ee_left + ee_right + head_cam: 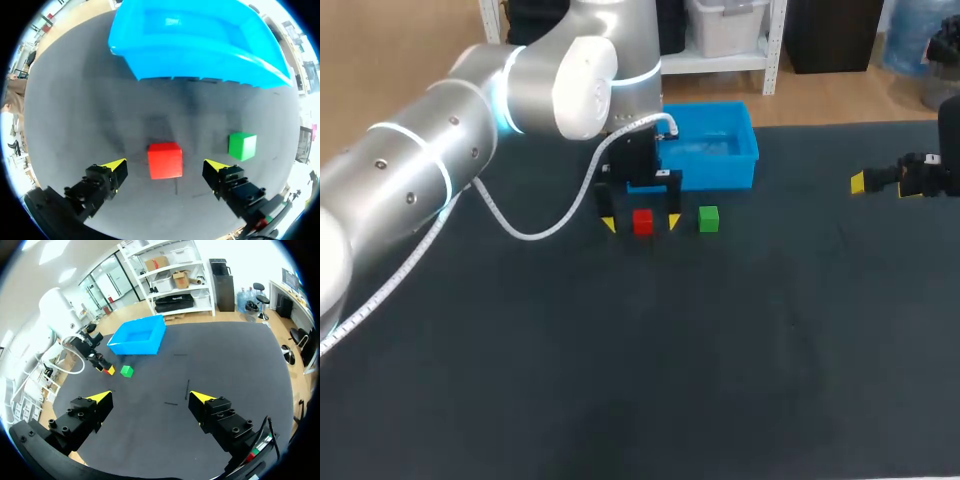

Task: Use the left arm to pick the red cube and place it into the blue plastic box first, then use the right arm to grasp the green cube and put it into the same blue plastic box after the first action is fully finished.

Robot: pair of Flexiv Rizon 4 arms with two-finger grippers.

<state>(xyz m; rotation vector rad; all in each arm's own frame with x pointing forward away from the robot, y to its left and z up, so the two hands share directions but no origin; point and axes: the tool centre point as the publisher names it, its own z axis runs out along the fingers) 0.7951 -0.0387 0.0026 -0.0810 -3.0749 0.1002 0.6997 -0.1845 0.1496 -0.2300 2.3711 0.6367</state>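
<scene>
Blue box [720, 165] empty — my left gripper [165, 166] sits spread around the red cube [642, 221], not pinching. Green cube [708, 219] untouched beside it; right gripper [151, 398] spread, far right.

Red cube [164, 160]: sits between the spread fingers [107, 175] of the left gripper [167, 170], with a gap of bare desk [650, 380] on each side.
Green cube [242, 145]: just right of the right finger [225, 177], apart from it.
Blue box [200, 60]: open-topped, on the far side of both cubes.
</scene>
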